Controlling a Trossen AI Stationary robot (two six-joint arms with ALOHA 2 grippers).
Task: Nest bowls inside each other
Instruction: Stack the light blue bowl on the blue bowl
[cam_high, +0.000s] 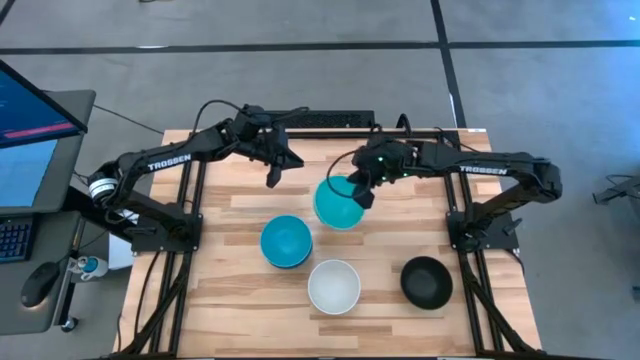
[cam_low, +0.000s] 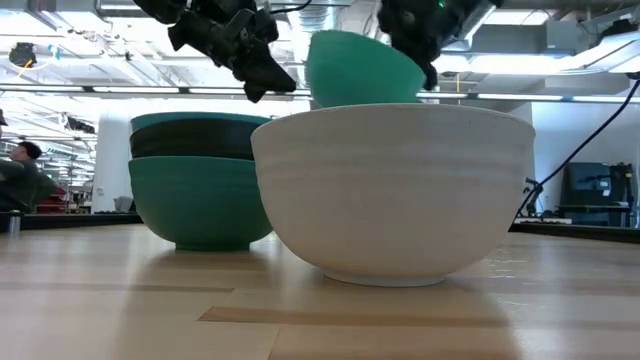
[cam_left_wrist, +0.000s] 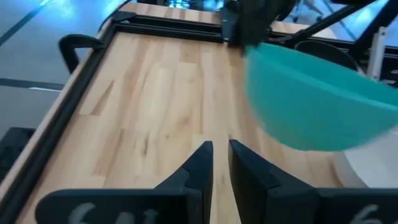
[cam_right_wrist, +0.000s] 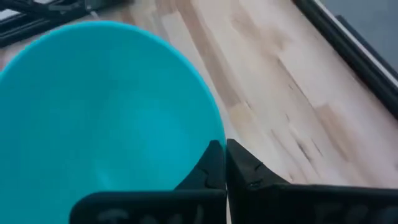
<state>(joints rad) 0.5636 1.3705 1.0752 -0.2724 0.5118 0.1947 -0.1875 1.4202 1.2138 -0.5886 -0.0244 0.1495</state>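
My right gripper (cam_high: 365, 190) is shut on a cyan bowl (cam_high: 338, 203), which hangs in the air over the middle of the table, also seen in the low view (cam_low: 360, 68). Nearer stands a stack of nested bowls (cam_high: 286, 241), blue on top, with a black one showing between two others in the low view (cam_low: 200, 180). A white bowl (cam_high: 333, 286) and a black bowl (cam_high: 426, 281) rest on their bases by the near edge. My left gripper (cam_high: 272, 177) hovers left of the cyan bowl, fingers (cam_left_wrist: 202, 163) nearly together, holding nothing. My right gripper (cam_right_wrist: 224, 152) pinches the cyan bowl's rim (cam_right_wrist: 208, 134) on its far right side, one finger inside the bowl and one outside. The fingers come from above, slanting in from the right. The bowl is lifted clear of the table and tilted.
Black frame rails (cam_high: 190, 200) run along the table's left and right sides beside the arm bases. Bare wood (cam_high: 240, 300) lies left of the white bowl and between the bowls. A monitor and mouse sit off the table's left.
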